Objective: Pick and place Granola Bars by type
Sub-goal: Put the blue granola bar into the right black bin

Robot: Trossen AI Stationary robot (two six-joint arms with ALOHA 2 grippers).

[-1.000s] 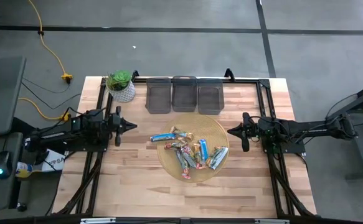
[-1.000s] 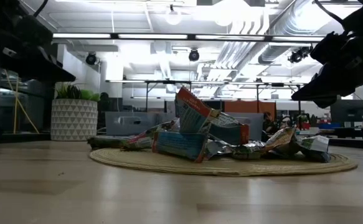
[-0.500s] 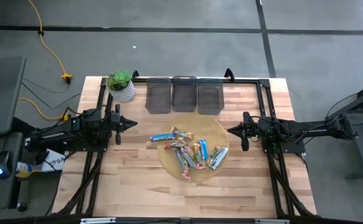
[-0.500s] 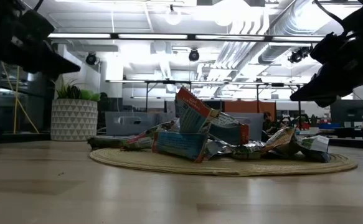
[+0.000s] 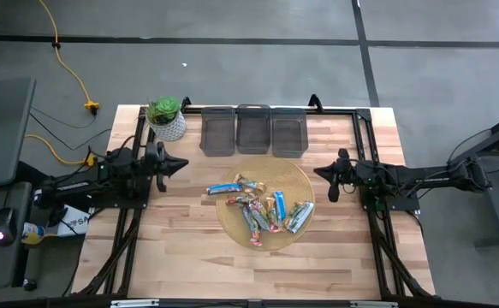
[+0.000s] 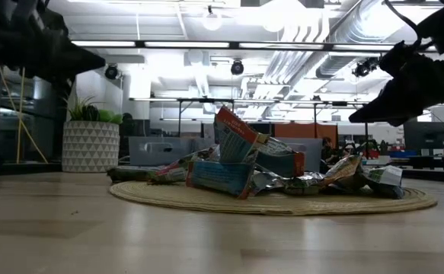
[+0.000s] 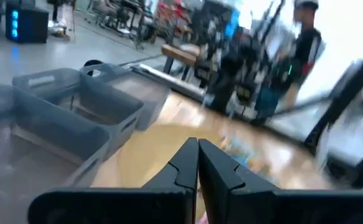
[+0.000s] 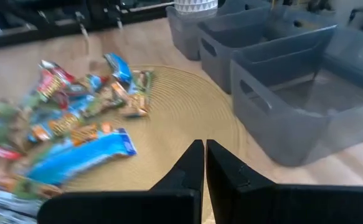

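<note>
Several granola bars in blue, red and multicoloured wrappers lie heaped on a round woven mat at the table's middle; they also show in the low view as a pile and in the right wrist view. My left gripper hovers shut left of the mat, above the table. My right gripper hovers shut at the mat's right edge. Neither touches anything.
Three small grey bins stand in a row at the table's far edge, behind the mat. A potted plant in a white pot stands at the far left corner. Bare wood lies in front of the mat.
My left gripper has risen a little, drifted toward the table's far edge and rolled about its own axis, staying shut. My right gripper has swung slightly at the wrist without leaving its place. The bars lie as before.
</note>
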